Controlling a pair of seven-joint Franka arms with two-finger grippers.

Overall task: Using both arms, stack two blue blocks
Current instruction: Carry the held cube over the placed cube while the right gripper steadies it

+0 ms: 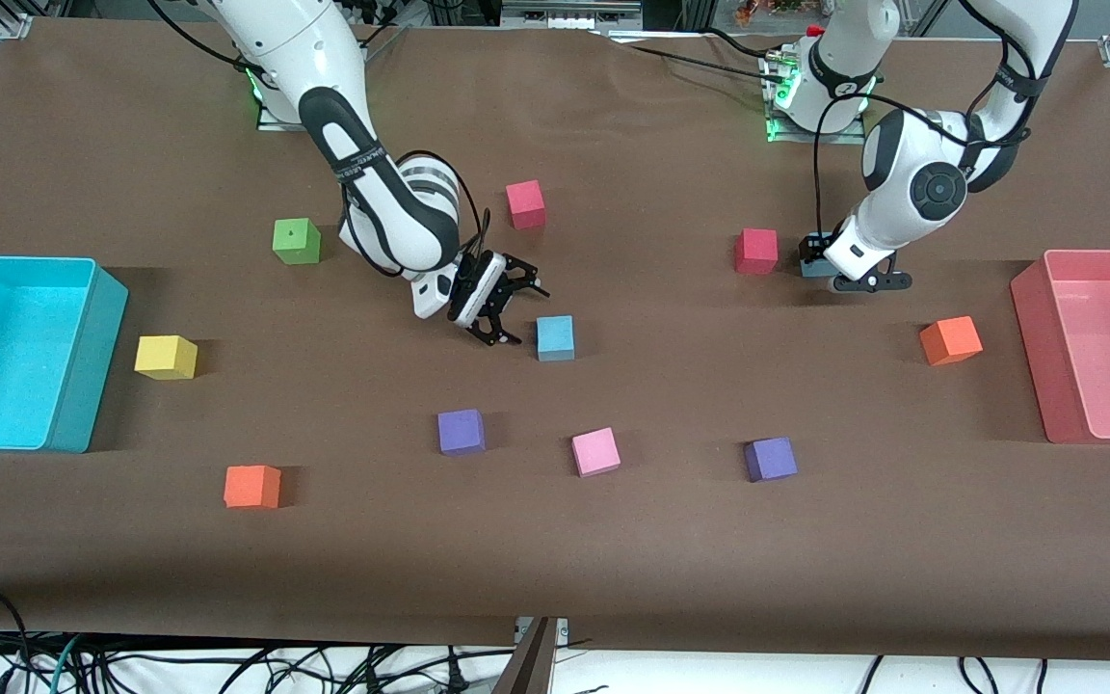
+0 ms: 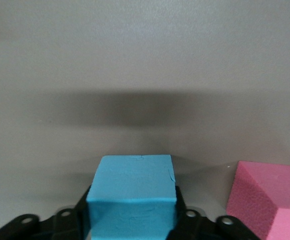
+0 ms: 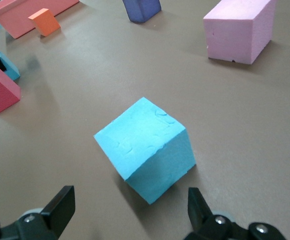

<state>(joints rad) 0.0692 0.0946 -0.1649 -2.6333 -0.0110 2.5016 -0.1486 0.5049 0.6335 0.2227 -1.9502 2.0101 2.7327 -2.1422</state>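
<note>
left gripper [image 1: 820, 258] down at the table beside a red cube [image 1: 756, 251], clamped on one blue block [image 2: 132, 200], likely for carrying | right gripper [image 1: 502, 308] spread wide, tilted just beside second blue block [image 1: 555, 337] mid-table, lined up for a grab | blocks: sky-blue foam cubes, dimpled faces, sharp edges

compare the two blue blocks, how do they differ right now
The blue block by the red cube sits between the left tool's shut fingers; the other blue block lies free, with the right tool open above it, not touching. The gripped block is mostly hidden in the front view; the free one shows fully, mid-table. Both are same-size sky-blue foam cubes.
</note>
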